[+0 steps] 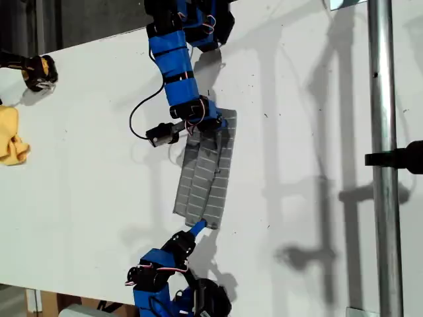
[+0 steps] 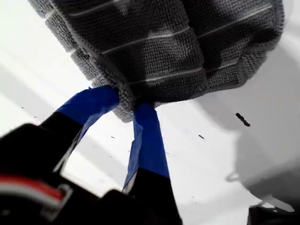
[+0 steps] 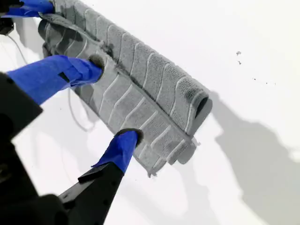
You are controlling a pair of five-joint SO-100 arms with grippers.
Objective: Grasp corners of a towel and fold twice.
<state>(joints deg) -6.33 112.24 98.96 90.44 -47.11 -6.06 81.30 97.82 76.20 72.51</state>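
The grey striped towel (image 1: 206,173) lies on the white table (image 1: 317,132), folded into a long thin strip. At its 12 o'clock end, my second gripper (image 3: 112,104) is partly open, with both tips touching it. At 6 o'clock, my first gripper (image 2: 126,105) pinches its edge.

Exterior view: bright, hard light on the white table (image 1: 317,132). Crisp dark shadows of a frame fall across the right half of the frame, with glare near the upper right corner. First wrist view: the table is overexposed at upper left; the near black housing at lower left is blurred. Second wrist view: sharp overall, and a soft grey shadow, possibly an arm's, lies at lower right.
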